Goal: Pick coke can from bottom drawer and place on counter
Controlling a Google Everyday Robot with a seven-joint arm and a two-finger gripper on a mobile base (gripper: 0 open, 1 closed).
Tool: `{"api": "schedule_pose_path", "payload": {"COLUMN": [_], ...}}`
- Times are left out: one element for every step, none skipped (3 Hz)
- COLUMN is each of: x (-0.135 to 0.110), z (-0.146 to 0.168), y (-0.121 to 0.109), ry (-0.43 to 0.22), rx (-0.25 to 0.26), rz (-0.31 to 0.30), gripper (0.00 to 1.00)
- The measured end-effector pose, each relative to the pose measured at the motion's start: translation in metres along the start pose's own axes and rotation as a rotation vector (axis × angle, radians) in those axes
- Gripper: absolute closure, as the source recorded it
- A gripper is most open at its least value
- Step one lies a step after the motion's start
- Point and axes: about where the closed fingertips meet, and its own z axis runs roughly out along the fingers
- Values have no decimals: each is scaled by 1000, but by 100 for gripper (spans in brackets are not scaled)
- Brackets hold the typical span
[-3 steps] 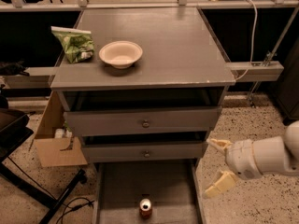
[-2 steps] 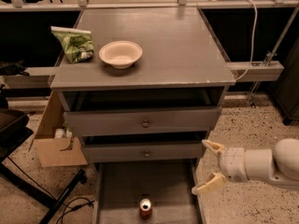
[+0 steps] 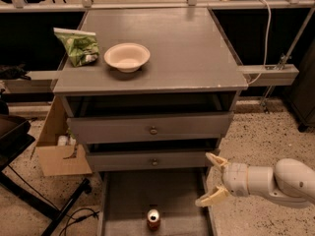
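The coke can (image 3: 153,219), red with a silver top, stands upright in the bottom drawer (image 3: 128,195), which is pulled out wide at the foot of the cabinet. My gripper (image 3: 210,179) is open and empty. It hangs over the drawer's right side wall, to the right of the can and a little above it, with its fingers (image 3: 214,160) pointing left. The grey counter (image 3: 187,48) is the cabinet's flat top, above the two knobbed drawers.
A cream bowl (image 3: 127,57) and a green snack bag (image 3: 78,46) sit on the left part of the counter. A cardboard box (image 3: 58,151) stands on the floor left of the cabinet. A black chair base (image 3: 29,191) and cables lie at the lower left.
My gripper and arm have moved left and down, from beside the cabinet to over the bottom drawer's right wall. The can, bowl and bag have not moved.
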Motion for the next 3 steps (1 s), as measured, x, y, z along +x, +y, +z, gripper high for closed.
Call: {"api": "schedule_pose_path", "payload": {"x": [17, 79, 130], "z": [23, 91, 139], "y": [-9, -14, -7], "ry": [-3, -54, -131], "rx": [-26, -96, -145], "rz": [-27, -96, -153], "gripper": [0, 0, 0]}}
